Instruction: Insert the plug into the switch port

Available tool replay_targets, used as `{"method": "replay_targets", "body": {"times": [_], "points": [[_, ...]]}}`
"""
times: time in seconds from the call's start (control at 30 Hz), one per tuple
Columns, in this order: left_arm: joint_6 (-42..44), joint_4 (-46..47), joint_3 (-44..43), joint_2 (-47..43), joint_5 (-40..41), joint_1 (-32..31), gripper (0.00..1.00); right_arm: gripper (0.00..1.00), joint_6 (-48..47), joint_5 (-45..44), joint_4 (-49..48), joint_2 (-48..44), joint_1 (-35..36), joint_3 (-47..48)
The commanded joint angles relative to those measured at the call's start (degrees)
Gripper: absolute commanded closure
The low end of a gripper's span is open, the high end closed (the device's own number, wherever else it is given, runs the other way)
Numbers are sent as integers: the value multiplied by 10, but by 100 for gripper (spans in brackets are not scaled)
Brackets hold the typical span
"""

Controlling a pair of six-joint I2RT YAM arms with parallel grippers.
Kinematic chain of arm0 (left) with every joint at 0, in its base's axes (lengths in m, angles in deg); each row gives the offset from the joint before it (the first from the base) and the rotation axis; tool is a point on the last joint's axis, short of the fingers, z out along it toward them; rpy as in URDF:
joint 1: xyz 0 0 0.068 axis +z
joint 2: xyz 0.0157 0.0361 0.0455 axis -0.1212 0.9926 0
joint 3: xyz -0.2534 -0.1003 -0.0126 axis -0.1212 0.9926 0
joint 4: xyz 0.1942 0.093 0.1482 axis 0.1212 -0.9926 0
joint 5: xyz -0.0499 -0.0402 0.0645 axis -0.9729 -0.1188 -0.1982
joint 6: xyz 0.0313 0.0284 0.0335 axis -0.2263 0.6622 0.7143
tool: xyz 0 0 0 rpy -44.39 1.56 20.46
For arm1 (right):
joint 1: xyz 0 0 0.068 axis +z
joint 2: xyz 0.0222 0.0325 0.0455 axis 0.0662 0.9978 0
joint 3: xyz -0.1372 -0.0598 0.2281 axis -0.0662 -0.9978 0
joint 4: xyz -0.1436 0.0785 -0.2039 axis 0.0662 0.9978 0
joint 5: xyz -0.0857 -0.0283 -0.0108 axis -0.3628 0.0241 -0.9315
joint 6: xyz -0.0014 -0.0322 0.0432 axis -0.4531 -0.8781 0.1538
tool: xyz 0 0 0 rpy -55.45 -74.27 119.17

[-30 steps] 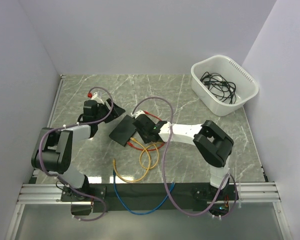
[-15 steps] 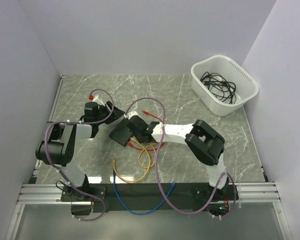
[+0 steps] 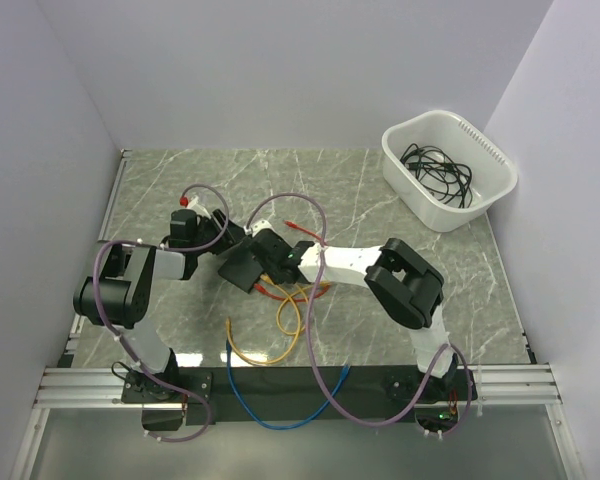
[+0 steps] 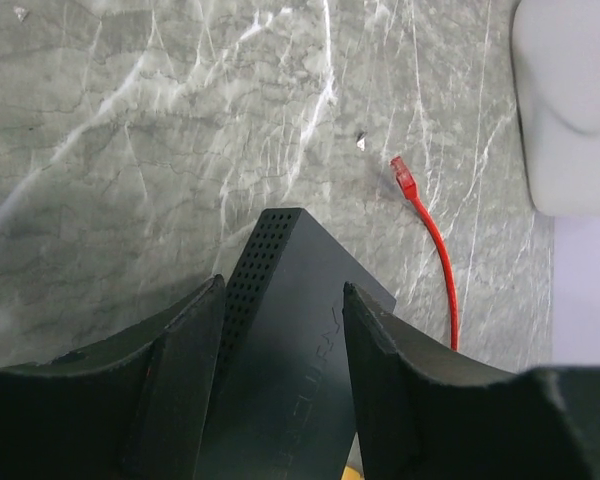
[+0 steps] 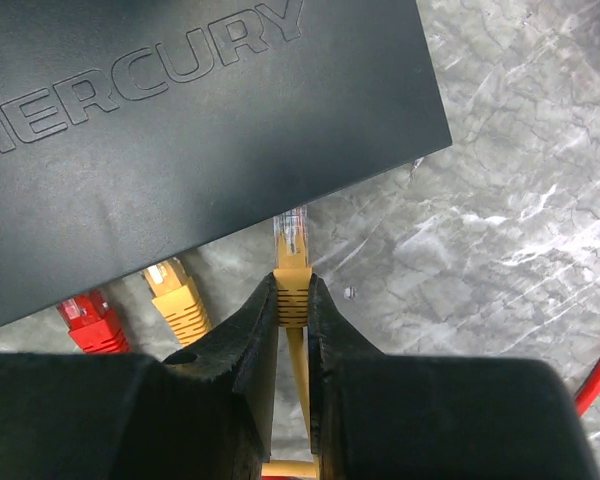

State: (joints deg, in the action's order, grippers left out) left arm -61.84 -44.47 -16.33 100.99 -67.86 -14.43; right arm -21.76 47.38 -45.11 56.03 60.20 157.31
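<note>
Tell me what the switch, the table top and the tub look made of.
Switch: matte black, likely moulded plastic, given the lettering formed in its top and its perforated side. Table top: grey-green with white veins, so marble or a printed imitation; the look leaves it open. Tub: white, slightly glossy, probably plastic, with a ribbed rim.

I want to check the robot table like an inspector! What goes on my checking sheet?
Surface: grey-green marbled stone tabletop, flat.
Job's things: thin matte-black rectangular switch; yellow plug with clear tip, tip at the switch's edge.
Clutter: white plastic tub, far right corner.
Grippers: right gripper shut on the yellow plug; left gripper straddles the switch, grip unclear.
Cables: yellow loop, red cable on the tabletop; blue cable by the arms' bases; black cables in the tub; second yellow plug and red plug at the switch's edge.
Surroundings: plain pale walls.
</note>
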Motion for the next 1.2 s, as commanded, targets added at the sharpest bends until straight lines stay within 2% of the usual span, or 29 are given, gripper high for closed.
{"method": "replay_targets", "body": {"times": [0.0, 1.17], "points": [[0, 32, 6, 6, -15, 2, 44, 100, 2, 0, -14, 14, 5, 34], [22, 24, -2, 37, -25, -9, 53, 100, 5, -1, -3, -7, 7, 76]]}}
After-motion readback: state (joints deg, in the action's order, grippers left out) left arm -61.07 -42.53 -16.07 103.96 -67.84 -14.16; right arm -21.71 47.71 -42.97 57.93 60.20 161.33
